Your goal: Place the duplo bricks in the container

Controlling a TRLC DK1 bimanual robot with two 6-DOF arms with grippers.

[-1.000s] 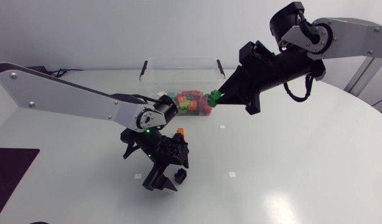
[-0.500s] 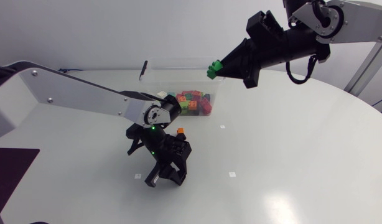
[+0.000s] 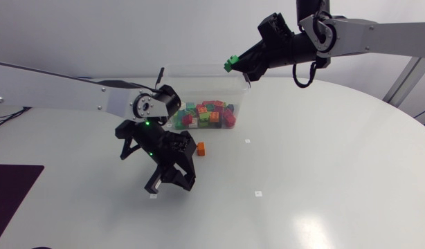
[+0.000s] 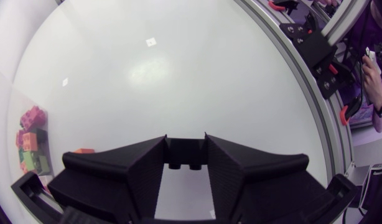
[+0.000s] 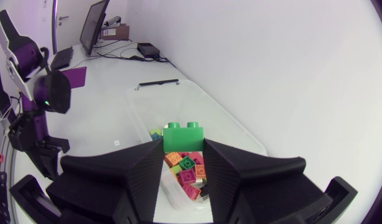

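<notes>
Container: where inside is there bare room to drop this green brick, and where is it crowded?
Bare floor lies at the container's far end, between the brick pile and the black handle. It is crowded beneath the right gripper, which holds the green brick.

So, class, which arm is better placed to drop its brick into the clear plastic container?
Right. The right pincer holds the green duplo brick above the clear plastic container's rim; the left pincer, holding a black brick, hangs apart, over the table.
</notes>
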